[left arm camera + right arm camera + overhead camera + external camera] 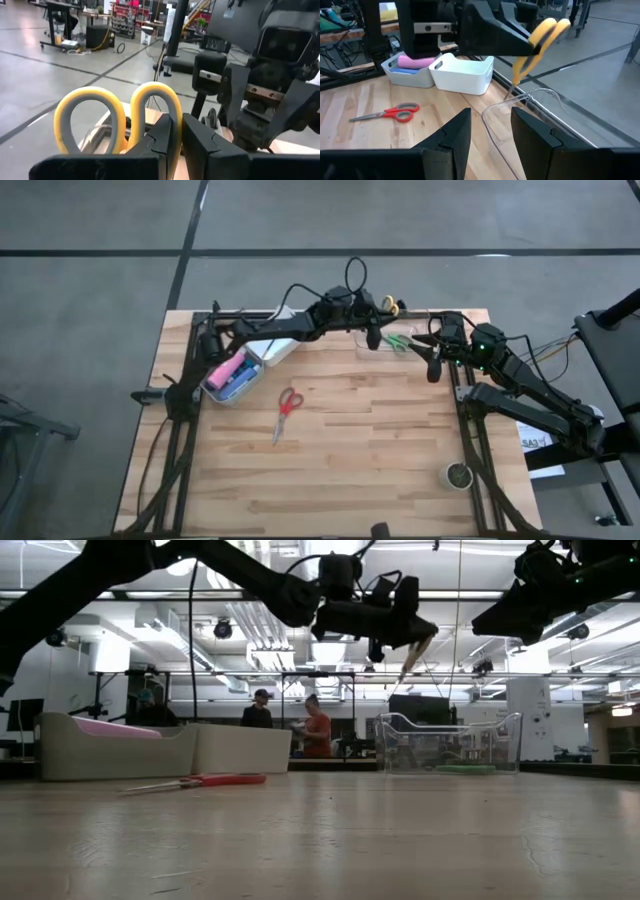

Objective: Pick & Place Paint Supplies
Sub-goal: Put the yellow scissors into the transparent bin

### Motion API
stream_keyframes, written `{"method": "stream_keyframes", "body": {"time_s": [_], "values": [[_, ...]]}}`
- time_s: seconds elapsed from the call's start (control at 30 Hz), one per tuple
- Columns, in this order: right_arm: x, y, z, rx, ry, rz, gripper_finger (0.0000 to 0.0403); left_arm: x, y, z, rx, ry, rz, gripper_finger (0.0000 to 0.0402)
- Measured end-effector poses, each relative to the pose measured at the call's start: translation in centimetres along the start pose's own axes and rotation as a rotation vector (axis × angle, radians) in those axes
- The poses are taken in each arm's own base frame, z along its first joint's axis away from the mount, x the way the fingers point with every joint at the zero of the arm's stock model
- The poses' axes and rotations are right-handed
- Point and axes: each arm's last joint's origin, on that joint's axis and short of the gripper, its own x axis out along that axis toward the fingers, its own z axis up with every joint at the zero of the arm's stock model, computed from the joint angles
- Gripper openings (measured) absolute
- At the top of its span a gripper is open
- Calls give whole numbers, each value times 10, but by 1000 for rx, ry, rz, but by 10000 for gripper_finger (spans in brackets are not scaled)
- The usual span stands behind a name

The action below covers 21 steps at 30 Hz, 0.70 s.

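From above we see the left gripper near the table's 12 o'clock edge, clenched on yellow scissors that hang over a clear bin. Its wrist camera shows the fingers pinching one yellow handle loop; the blades are hidden there. Green scissors lie in the clear bin, partly covered by the arms. The right gripper hovers at about 2 o'clock, jaws parted and holding nothing. At 10 o'clock a grey bin holds the pink bottle and something blue we cannot identify. A white bin beside it is half hidden under the left arm. Red scissors lie near the centre.
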Motion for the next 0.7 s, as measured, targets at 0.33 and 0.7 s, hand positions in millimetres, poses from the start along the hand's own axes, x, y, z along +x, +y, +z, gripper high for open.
{"method": "stream_keyframes", "body": {"time_s": [0.33, 0.7], "values": [[0, 0, 0, 0, 0, 0, 137, 13, 9, -35, -6, 57, 21, 32], [0, 0, 0, 0, 0, 0, 137, 20, 19, -65, -21, 111, 51, 32]]}}
